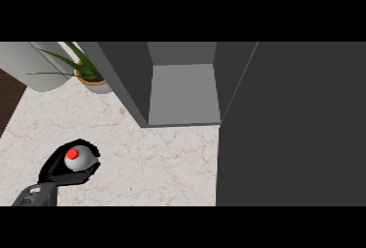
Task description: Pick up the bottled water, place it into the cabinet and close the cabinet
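The bottled water (pixel 79 161) appears from above as a pale grey body with a red cap, at the lower left over the marble counter (pixel 157 155). My left hand (pixel 54 168) is shut on it, black fingers and thumb curled round its sides. The dark grey cabinet (pixel 127 80) stands at the back, open, with a light grey shelf (pixel 184 92) inside holding nothing I can see. Its dark door (pixel 293 131) is swung open and fills the right side of the view. My right hand does not show.
A potted plant (pixel 87 72) with long green leaves stands at the back left beside the cabinet. A pale grey cylinder (pixel 32 65) rises to the left of it. The counter's left edge meets dark floor (pixel 8 97).
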You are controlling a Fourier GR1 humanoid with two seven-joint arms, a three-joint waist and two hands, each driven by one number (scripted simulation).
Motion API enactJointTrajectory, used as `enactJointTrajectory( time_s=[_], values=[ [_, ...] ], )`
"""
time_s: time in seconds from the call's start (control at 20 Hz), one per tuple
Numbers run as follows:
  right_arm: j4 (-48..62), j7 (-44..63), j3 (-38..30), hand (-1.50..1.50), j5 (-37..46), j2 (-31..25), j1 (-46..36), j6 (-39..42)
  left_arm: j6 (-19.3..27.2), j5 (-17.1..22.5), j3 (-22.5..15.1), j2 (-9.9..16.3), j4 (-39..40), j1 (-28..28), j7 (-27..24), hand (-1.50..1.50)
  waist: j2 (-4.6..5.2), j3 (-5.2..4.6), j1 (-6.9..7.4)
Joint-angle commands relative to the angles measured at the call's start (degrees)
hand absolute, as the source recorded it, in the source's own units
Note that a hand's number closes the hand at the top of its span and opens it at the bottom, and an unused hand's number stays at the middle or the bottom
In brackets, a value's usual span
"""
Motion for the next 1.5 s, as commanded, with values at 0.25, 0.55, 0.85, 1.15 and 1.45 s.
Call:
enactJointTrajectory(
  time_s=[0.25,0.55,0.85,1.15,1.45],
  values=[
    [-4.13,-0.38,-1.14,-1.5,-1.52,-1.16,2.93,0.33,-12.48,1.05,-2.8,-1.27,1.48,-0.46,-7.49,1.5,-0.2,-0.08,0.46],
    [-3.27,0.21,-0.37,-1.5,-0.58,-0.05,2.42,-1.0,15.57,7.89,4.82,-15.92,-1.48,3.5,-9.65,1.5,-0.67,0.11,2.18],
    [-2.67,1.27,-0.18,-1.5,-1.45,-0.39,1.06,-0.53,17.9,13.19,-1.01,-17.98,-3.28,1.54,-7.9,1.5,-0.63,0.14,1.53],
    [-6.66,2.38,-0.3,-1.5,-1.94,-1.42,3.72,0.05,24.66,22.48,-10.78,-18.19,-10.16,-0.73,0.45,1.5,-0.91,0.18,1.32],
    [-4.13,2.25,-4.01,-1.5,-5.86,-1.27,1.46,0.13,34.28,29.19,-20.32,-18.26,-22.08,-2.99,9.67,1.5,-0.78,0.23,1.87]
  ],
)
